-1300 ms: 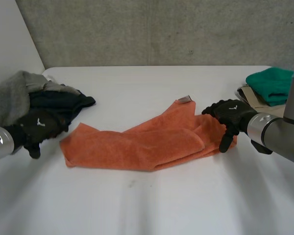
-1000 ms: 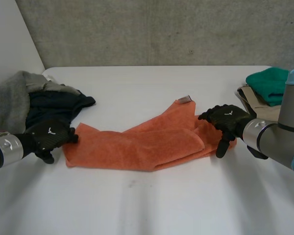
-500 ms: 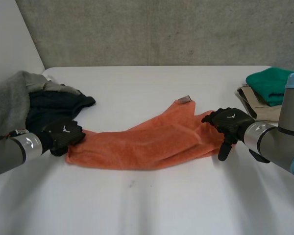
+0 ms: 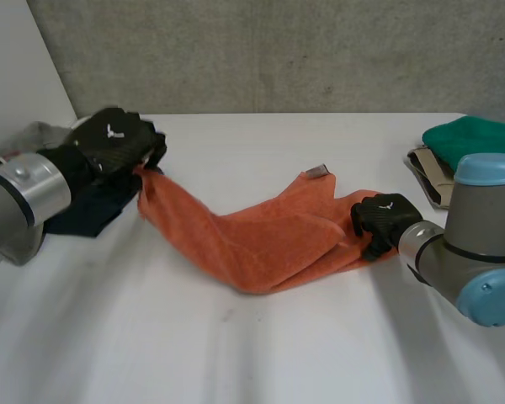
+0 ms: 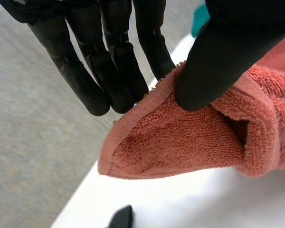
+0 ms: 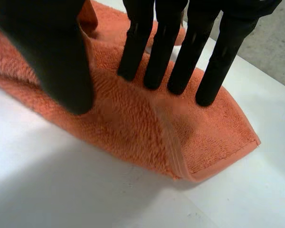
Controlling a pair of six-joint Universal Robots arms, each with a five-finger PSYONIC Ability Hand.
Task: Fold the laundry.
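Observation:
An orange towel (image 4: 261,244) lies bunched across the middle of the white table (image 4: 252,353). Its left end is raised off the table toward the back left. My left hand (image 4: 114,143) holds that end up. In the left wrist view the thumb and fingers (image 5: 118,52) pinch the hemmed corner of the towel (image 5: 180,142). My right hand (image 4: 383,215) sits on the towel's right end, which stays on the table. In the right wrist view its fingertips (image 6: 156,47) and thumb dig into the towel (image 6: 133,123) near the end hem.
A dark garment (image 4: 93,210) and some grey cloth lie at the table's left edge, behind my left arm. A folded green cloth (image 4: 471,139) rests on beige fabric (image 4: 429,168) at the far right. A concrete wall runs behind the table.
My left hand closed on the towel's left corner and lifted it up and toward the back, the towel still slack. My right hand's fingers curled down onto the right end.

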